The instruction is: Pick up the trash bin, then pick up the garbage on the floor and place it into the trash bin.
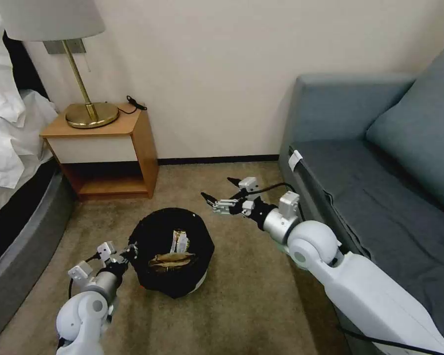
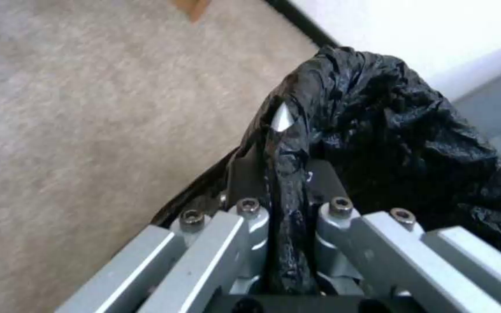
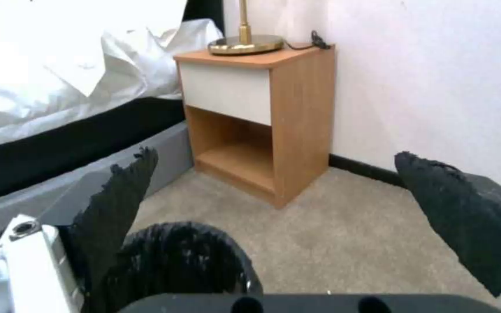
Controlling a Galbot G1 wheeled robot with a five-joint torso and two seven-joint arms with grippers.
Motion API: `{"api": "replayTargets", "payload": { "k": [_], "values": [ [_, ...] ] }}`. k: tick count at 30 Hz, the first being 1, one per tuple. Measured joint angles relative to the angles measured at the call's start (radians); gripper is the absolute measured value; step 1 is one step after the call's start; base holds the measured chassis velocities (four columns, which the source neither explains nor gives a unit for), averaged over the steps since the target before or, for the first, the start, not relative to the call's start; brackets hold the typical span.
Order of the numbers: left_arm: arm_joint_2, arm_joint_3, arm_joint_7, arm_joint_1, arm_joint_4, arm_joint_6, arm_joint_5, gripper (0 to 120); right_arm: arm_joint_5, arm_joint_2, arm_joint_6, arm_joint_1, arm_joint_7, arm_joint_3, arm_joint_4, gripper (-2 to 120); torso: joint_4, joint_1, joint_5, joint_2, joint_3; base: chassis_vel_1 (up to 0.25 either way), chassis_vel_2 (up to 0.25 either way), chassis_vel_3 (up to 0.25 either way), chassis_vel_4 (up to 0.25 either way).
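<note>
- The left gripper [image 1: 128, 252], low in the lower left of the head view, has its fingers pinched together on the crinkly bag rim of the small round black-lined trash bin [image 1: 171, 251]; in the left wrist view the black plastic [image 2: 288, 174] is squeezed between the two metal fingers.
- The bin sits on the beige carpet [image 1: 241, 305] in the lower middle of the frame, tipped so its mouth faces up and toward the camera, with a sliver of white base rim at its lower right.
- Inside it lie a tan-brown crumpled wrapper [image 1: 171, 261], long axis running left to right, and a small white-and-gold snack packet [image 1: 179, 241] lying roughly up and down the frame.
- The right gripper [image 1: 221, 193] hovers past the bin at centre frame, jaws spread wide and holding nothing.
- Farther back stand a wooden nightstand [image 1: 111, 153] with a brass lamp [image 1: 86, 98], upper left, and a grey-blue sofa [image 1: 380, 162] at right.
</note>
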Motion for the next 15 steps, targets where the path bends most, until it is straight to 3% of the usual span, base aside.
{"api": "replayTargets", "payload": {
  "k": [5, 10, 15],
  "values": [
    [-0.002, 0.002, 0.003, -0.004, 0.027, -0.014, 0.021, 5, -0.019, -0.001, 0.003, -0.06, -0.012, 0.049, 0.038, 100, 0.0001, 0.0, 0.0006, 0.0, 0.0, 0.0, 0.0, 0.0, 0.0],
    [-0.004, 0.007, 0.018, -0.003, 0.029, -0.024, 0.041, 22, -0.035, -0.009, 0.009, -0.112, -0.025, 0.106, 0.069, 100, 0.0, 0.0, -0.0001, 0.0, 0.0, 0.0, 0.0, 0.0, 0.0],
    [-0.006, 0.008, 0.056, 0.004, 0.013, -0.087, 0.1, 36, -0.057, -0.01, 0.016, -0.16, -0.028, 0.166, 0.095, 100, 0.0, 0.0, -0.0007, 0.0, 0.0, 0.0, 0.0, 0.0, 0.0]
  ]
}}
